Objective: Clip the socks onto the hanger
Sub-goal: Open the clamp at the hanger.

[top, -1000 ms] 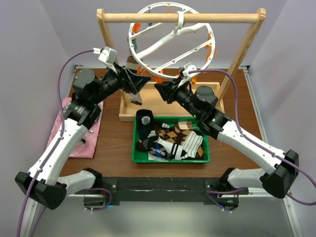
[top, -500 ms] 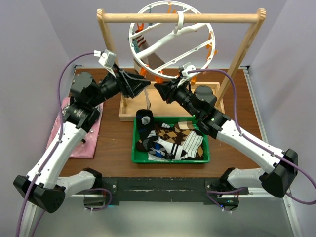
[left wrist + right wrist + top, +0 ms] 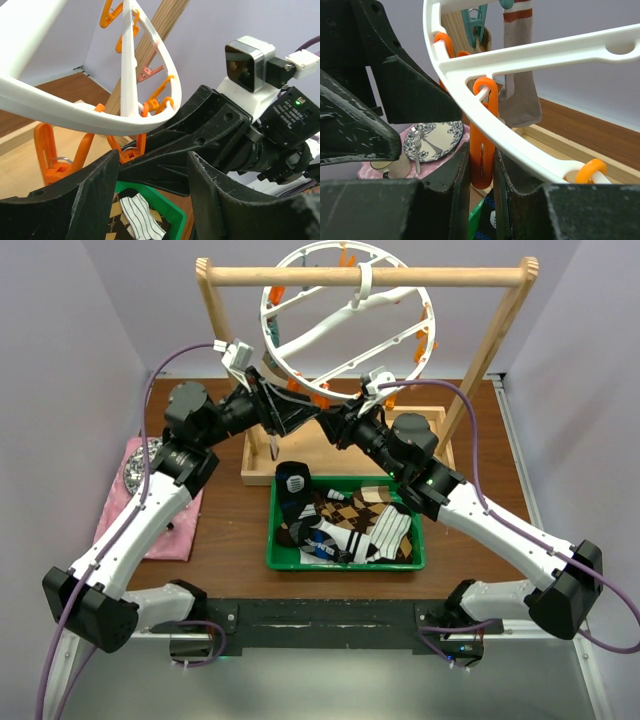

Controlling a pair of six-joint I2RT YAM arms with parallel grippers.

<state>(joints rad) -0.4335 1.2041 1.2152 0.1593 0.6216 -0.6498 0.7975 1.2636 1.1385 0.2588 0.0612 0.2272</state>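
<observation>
Jaws of the left arm, spread and empty, have swung in beside the right jaws clamped on an orange peg [image 3: 482, 131] of the hanger [image 3: 545, 52] at the desk's far edge, seemingly between socks [image 3: 350, 525], most waiting in the near-edge tray [image 3: 345, 565].

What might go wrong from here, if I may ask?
1. The left gripper and right gripper sit very close beneath the hanger; they may collide.
2. The hanger only hangs by its hook on the wooden bar; a nudge could swing it and tug the orange peg from the right gripper's pinch.
</observation>
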